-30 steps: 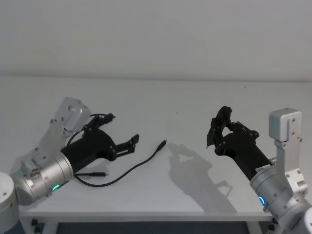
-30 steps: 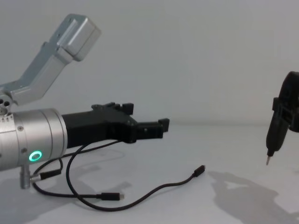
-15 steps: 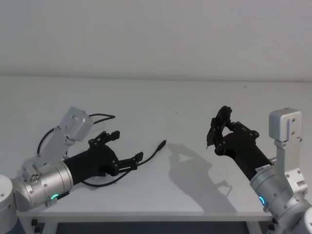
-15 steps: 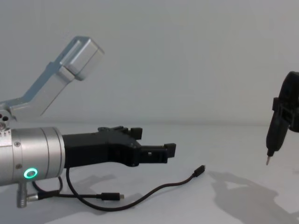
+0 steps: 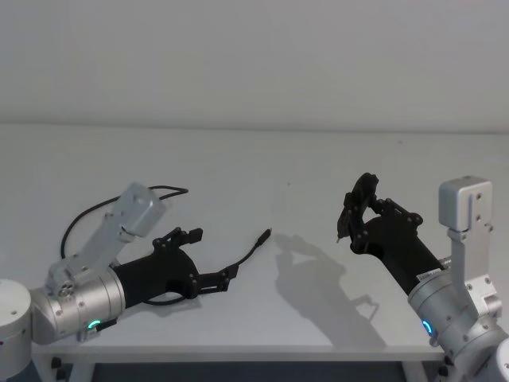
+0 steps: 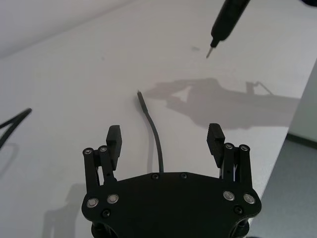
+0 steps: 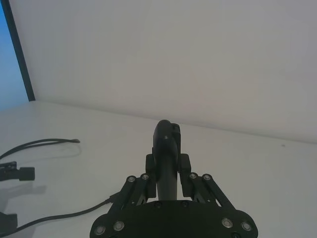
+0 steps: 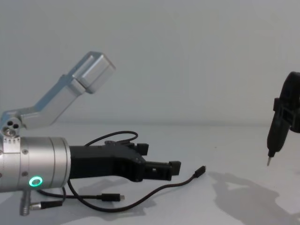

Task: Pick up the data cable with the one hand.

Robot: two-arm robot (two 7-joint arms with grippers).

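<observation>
Left gripper [image 5: 213,255] spread wide, low over the data cable [image 5: 253,247].
On the table [image 5: 318,175], the cable runs between the jaws, seemingly untouched, its middle hidden under the gripper body. Right gripper [image 5: 354,208] hovers well apart.

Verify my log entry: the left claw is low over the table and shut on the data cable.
Not shut: the left claw is low over the table but open. The left wrist view shows its fingers spread, the data cable running between them.

White surface [image 5: 262,167], plain and level. One small dark speck [image 5: 289,185] noted on it, toward the far side. Pale bare wall [image 5: 254,56] behind. Grey floor [image 6: 303,193] beyond the surface's edge.
</observation>
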